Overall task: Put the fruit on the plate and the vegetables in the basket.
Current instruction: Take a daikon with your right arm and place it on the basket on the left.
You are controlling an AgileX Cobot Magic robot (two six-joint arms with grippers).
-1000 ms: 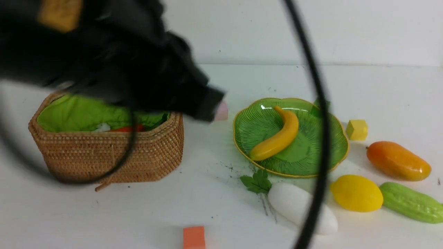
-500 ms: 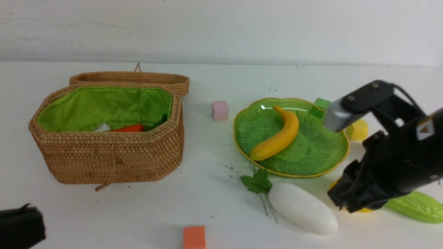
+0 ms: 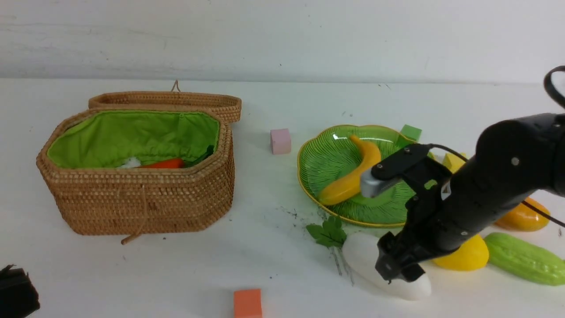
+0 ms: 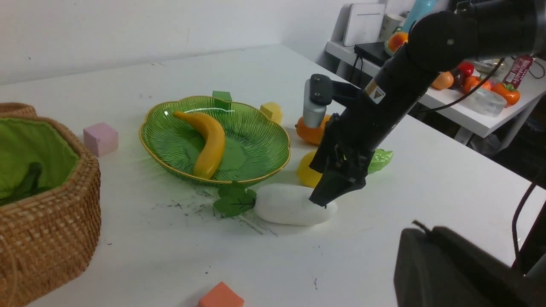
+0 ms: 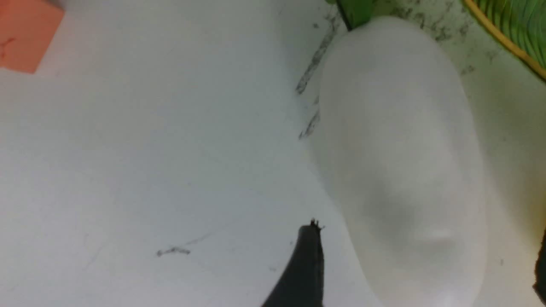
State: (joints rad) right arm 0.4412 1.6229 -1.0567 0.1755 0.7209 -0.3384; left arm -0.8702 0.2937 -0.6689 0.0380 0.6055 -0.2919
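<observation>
The white radish (image 3: 364,256) lies on the table in front of the green plate (image 3: 322,168), which holds the banana (image 3: 353,176). My right gripper (image 3: 399,271) is down over the radish's blunt end. It is open, with one finger (image 5: 305,268) on each side of the radish (image 5: 401,149). The lemon (image 3: 470,256), mango (image 3: 525,218) and gourd (image 3: 525,260) lie to the right, partly behind the right arm. The carrot (image 3: 163,164) rests inside the open basket (image 3: 141,203). My left gripper (image 3: 15,293) is held high at the front left, shut and empty (image 4: 420,232).
Small cubes are scattered about: a pink one (image 3: 280,141) between basket and plate, an orange one (image 3: 247,303) near the front edge, and green (image 3: 410,132) and yellow (image 3: 450,161) ones behind the plate. The basket's lid (image 3: 167,99) lies behind it.
The left arm has pulled back from over the basket to the front left corner. The right arm has come in and dropped leftward onto the radish with its jaws opened wide.
</observation>
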